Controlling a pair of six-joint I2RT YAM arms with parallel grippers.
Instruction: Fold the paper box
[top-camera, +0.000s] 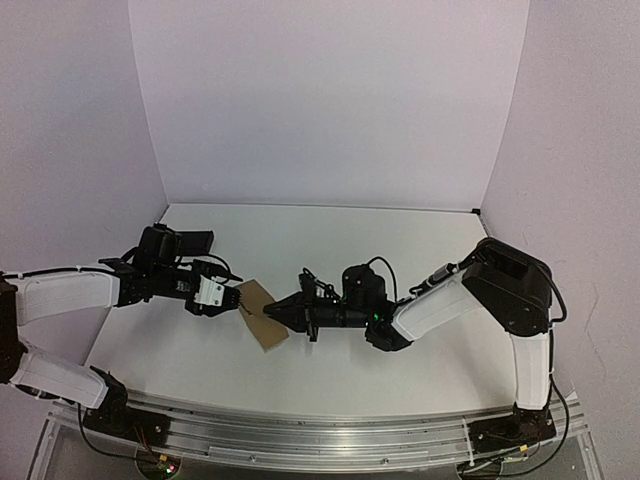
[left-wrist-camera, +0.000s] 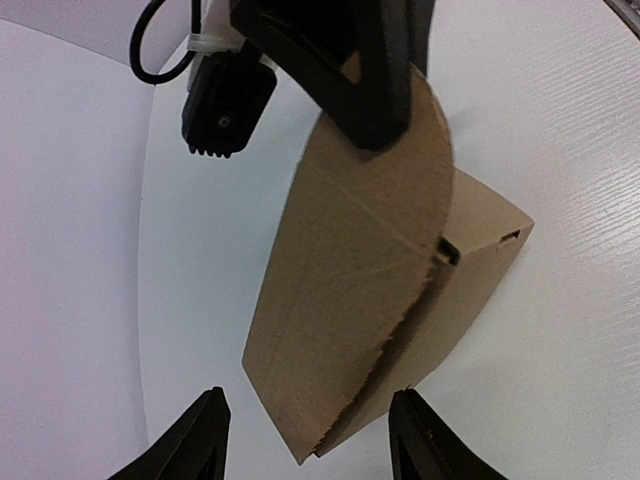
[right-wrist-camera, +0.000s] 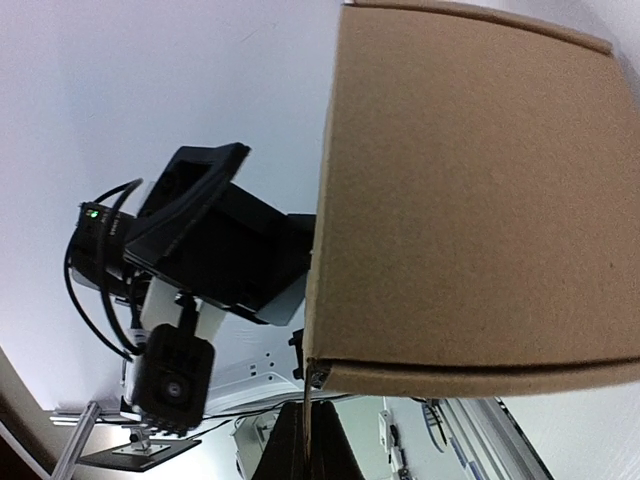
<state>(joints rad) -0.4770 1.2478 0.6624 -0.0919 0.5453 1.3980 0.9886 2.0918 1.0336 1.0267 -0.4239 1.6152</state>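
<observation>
The paper box (top-camera: 262, 314) is a brown cardboard piece, partly folded, held just above the table at centre left. My right gripper (top-camera: 274, 312) comes in from the right and is shut on a thin flap edge of the paper box (right-wrist-camera: 480, 200); the right gripper's (right-wrist-camera: 312, 445) two fingers are pressed together on that flap. My left gripper (left-wrist-camera: 310, 445) is open. Its fingers (left-wrist-camera: 200, 440) stand on either side of the paper box's (left-wrist-camera: 350, 300) lower corner, with a gap on each side. The right gripper (left-wrist-camera: 368, 110) pinches the far flap.
A small black rectangular object (top-camera: 196, 240) lies at the back left, behind the left arm. White walls close the table at the back and sides. A metal rail (top-camera: 330, 432) runs along the near edge.
</observation>
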